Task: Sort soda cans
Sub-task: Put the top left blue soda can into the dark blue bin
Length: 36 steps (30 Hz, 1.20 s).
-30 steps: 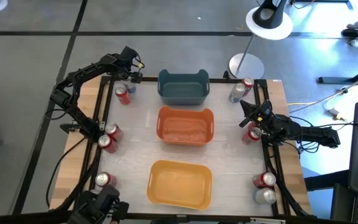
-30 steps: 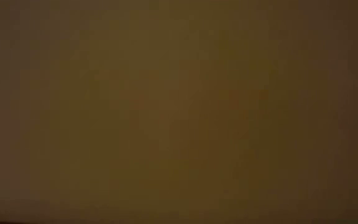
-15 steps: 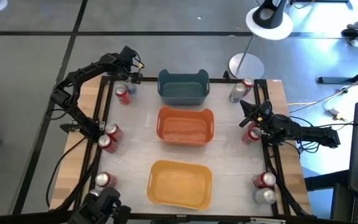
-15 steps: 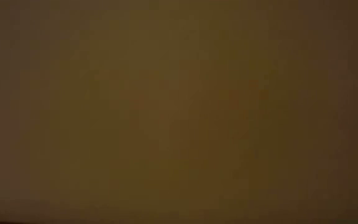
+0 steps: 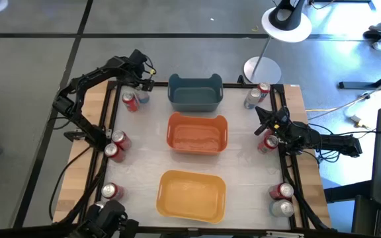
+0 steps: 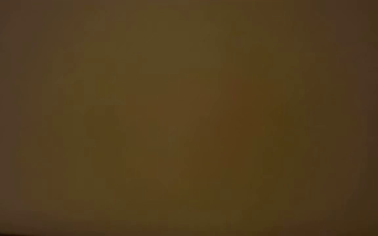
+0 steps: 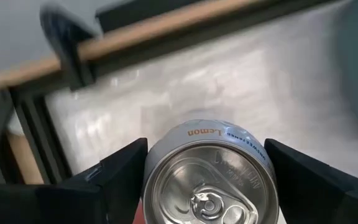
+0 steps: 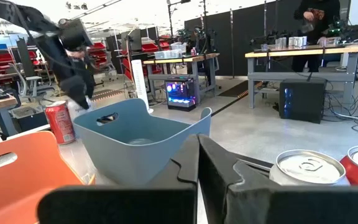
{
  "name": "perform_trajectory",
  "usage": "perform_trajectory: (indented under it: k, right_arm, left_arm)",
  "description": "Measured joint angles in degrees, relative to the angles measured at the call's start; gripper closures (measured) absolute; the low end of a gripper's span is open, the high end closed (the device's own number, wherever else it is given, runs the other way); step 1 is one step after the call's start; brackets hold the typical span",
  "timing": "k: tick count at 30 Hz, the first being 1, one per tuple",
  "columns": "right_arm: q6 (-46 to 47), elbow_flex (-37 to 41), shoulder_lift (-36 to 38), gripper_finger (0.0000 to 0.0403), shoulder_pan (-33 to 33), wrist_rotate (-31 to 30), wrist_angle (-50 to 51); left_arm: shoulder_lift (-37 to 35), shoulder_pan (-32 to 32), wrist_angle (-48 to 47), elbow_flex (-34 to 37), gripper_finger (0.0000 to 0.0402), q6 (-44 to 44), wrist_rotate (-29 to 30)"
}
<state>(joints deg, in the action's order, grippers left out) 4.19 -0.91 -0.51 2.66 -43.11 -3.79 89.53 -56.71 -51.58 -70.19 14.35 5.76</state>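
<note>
While the left gripper (image 5: pixel 139 82) reaches to the far left corner of the table (image 5: pixel 144 142), its fingers (image 7: pixel 120 171) sit wide on either side of a silver-topped can (image 7: pixel 209 180), gripping it; a second ago the gripper was slightly farther back, so it has begun to lift and carry the can. The grasp has already closed, which I guess starts the sorting on this side. That can's lid is shiny brushed metal with a pull tab, its rim printed "Lemon". Just beside those jaws stands a red can (image 5: pixel 130 101), with more red cans (image 5: pixel 116 145) down the left edge. Between the arms lie three smooth plastic bins with rounded corners: grey-blue (image 5: pixel 195 93), orange (image 5: pixel 197 133), yellow (image 5: pixel 191 194), all seemingly empty. The right gripper (image 5: pixel 265 122), unchanged, waits with jaws pinched together, a red can (image 5: pixel 268 142) just behind it and two cans (image 5: pixel 256 94) ahead.
</note>
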Motion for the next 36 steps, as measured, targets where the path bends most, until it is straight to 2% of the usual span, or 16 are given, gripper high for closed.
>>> perform_trajectory:
  k: [6,15,22,28,31,36]
  right_arm:
    - [-0.01,0.0,-0.01,0.0397,0.0,0.0,0.0]
    - [-0.02,0.0,0.0,0.0397,0.0,0.01,0.01]
    - [-0.01,0.04,0.01,0.0397,0.0,0.04,-0.49]
    - [0.0,0.04,-0.01,0.0397,0.0,0.07,-0.63]
    - [0.0,0.05,0.0,0.0397,0.0,0.07,-0.68]
    - [0.0,0.07,0.01,0.0397,0.0,0.07,-0.64]
  left_arm:
    - [-0.71,2.47,-1.98,-5.98,0.0119,-0.06,1.67]
    - [-0.8,6.73,-8.02,-21.0,0.0118,0.75,1.72]
    - [0.27,11.78,-3.9,-28.57,0.0117,1.9,1.87]
    - [6.66,16.76,-0.59,-33.7,0.0117,1.76,1.51]
    - [12.52,17.97,-3.2,-39.03,0.0117,1.73,-0.65]
    - [22.41,19.42,-10.44,-48.12,0.0117,-1.27,-0.77]
